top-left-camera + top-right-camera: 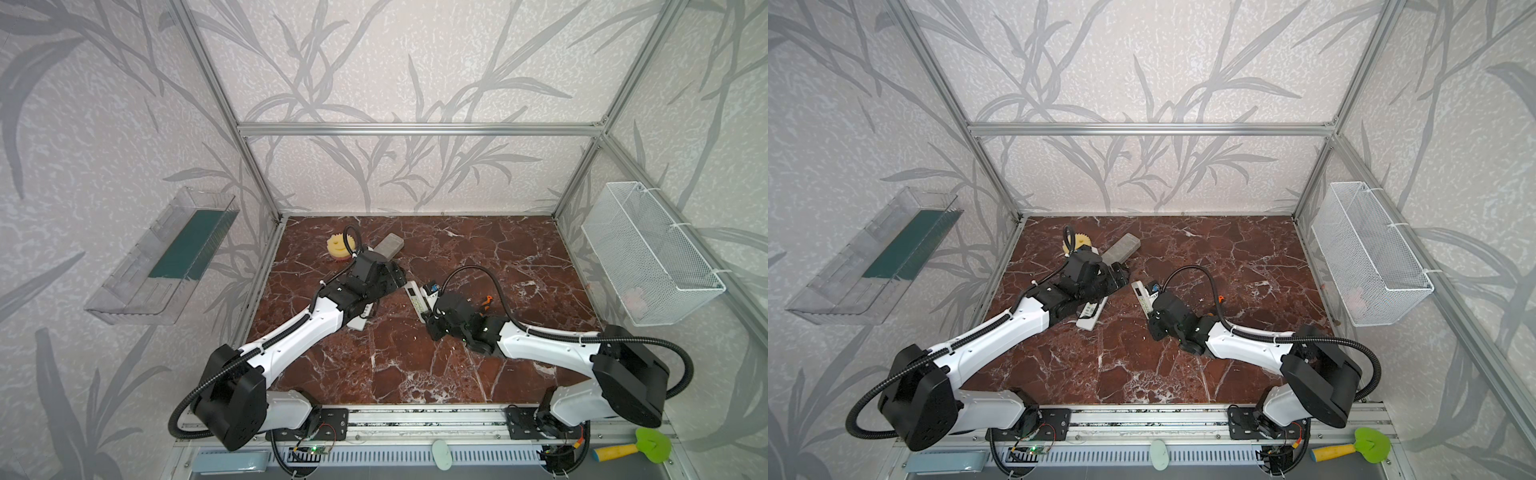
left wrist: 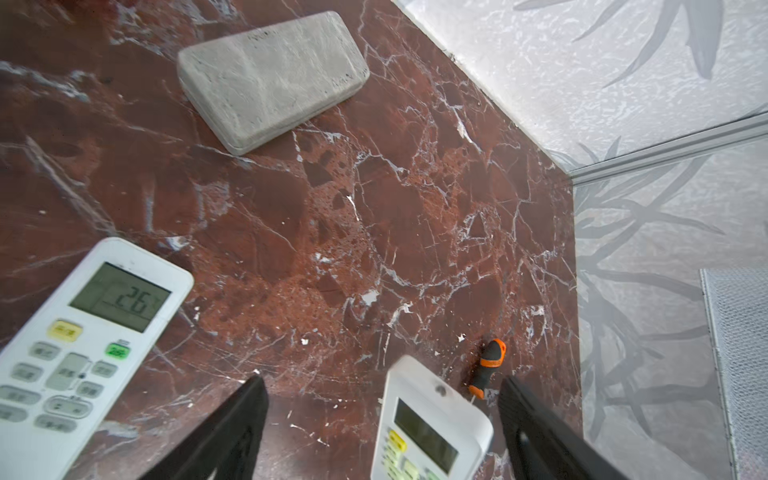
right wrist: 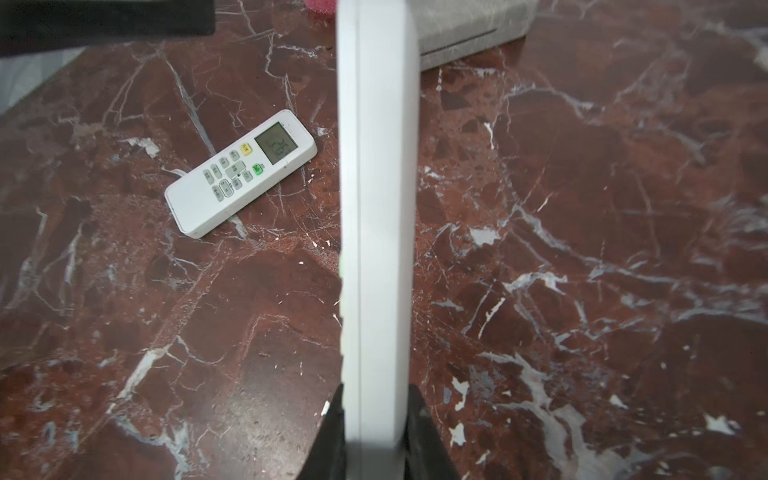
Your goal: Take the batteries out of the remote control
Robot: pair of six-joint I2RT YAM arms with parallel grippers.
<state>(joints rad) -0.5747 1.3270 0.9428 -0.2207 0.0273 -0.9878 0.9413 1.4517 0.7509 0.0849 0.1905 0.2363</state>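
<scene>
A white remote control [image 3: 378,208] is held on edge above the table, with my right gripper [image 3: 376,390] shut on its lower end; in both top views it is near the table's middle [image 1: 417,296] [image 1: 1141,294]. In the left wrist view its display end [image 2: 428,428] sits between the wide jaws of my open left gripper [image 2: 381,379], and neither finger touches it. A second white remote [image 2: 83,345] [image 3: 241,170] lies face up on the table, partly under my left arm [image 1: 359,320]. The batteries are hidden.
A grey block [image 1: 388,245] [image 2: 270,79] and a yellow smiley sponge [image 1: 340,245] lie at the back left. An orange-and-black screwdriver [image 1: 485,301] [image 2: 488,365] lies behind my right wrist. A wire basket [image 1: 648,257] hangs on the right wall and a clear shelf [image 1: 162,257] on the left.
</scene>
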